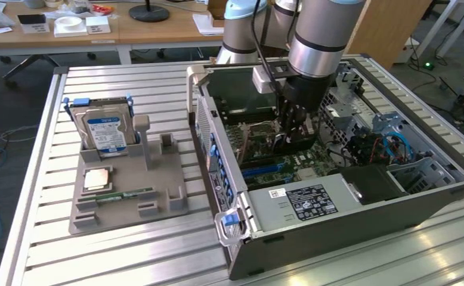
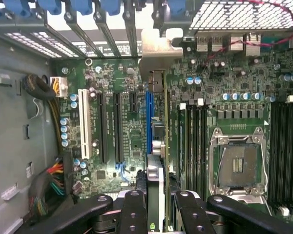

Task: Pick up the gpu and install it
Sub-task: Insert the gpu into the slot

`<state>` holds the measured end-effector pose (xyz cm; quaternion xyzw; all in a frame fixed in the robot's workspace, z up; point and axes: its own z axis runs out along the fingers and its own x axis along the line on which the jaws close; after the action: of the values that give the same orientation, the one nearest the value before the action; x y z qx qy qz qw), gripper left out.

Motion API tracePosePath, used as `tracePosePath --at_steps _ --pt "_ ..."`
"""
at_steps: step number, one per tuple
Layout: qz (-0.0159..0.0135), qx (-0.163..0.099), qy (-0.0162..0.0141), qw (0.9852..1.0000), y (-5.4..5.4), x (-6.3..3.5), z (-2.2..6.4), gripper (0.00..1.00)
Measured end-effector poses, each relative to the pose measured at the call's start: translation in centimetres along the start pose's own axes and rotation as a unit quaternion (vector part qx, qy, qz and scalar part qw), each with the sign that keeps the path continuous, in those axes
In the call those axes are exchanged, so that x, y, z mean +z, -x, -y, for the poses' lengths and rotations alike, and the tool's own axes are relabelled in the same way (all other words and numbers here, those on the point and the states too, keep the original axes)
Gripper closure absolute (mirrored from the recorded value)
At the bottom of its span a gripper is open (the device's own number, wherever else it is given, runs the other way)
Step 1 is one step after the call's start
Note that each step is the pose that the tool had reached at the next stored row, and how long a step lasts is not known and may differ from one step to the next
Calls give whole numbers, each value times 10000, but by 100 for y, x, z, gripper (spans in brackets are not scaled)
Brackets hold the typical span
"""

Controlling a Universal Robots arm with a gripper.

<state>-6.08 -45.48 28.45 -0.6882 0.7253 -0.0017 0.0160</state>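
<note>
The gpu (image 2: pixel 157 131) stands on edge inside the open computer case (image 1: pixel 336 220), just beside the blue slot (image 2: pixel 149 122) of the motherboard (image 2: pixel 122 146); whether it is seated cannot be told. Its long axis runs along that slot, silver bracket (image 2: pixel 158 46) toward the case's vented rear wall. The tool (image 2: pixel 158 207) is clamped on the gpu, one finger each side. The case lies on a slatted metal table (image 1: pixel 136 250). Beside it, a grey fixture (image 1: pixel 167 179) carries a hard drive (image 1: pixel 105 134). Wooden desks (image 1: pixel 81 33) stand behind.
</note>
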Motion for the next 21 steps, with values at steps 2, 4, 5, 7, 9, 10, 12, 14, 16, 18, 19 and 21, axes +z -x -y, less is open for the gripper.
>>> tracePosePath --at_steps 2,4,5,7,9,10,12,14,16,18,19,21 --pt "-1 0 0 10000 -2 1 -22 73" --pt "0 0 0 10000 -6 6 -27 73" --pt "-1 0 0 10000 -9 10 -30 73" --pt "0 1 -1 10000 -13 27 -42 73" --pt "0 0 -4 10000 -17 49 -63 73" --pt "0 0 -4 10000 -19 58 -73 73" --pt "-1 1 -4 10000 -25 70 -90 73" --pt "0 0 -5 10000 -27 76 -99 73" --pt "0 -1 -5 10000 -33 77 -102 73" --pt "0 1 -5 10000 -49 76 -106 73" --pt "0 1 -5 10000 -54 76 -109 73" --pt "1 0 -5 10000 -56 76 -118 73"
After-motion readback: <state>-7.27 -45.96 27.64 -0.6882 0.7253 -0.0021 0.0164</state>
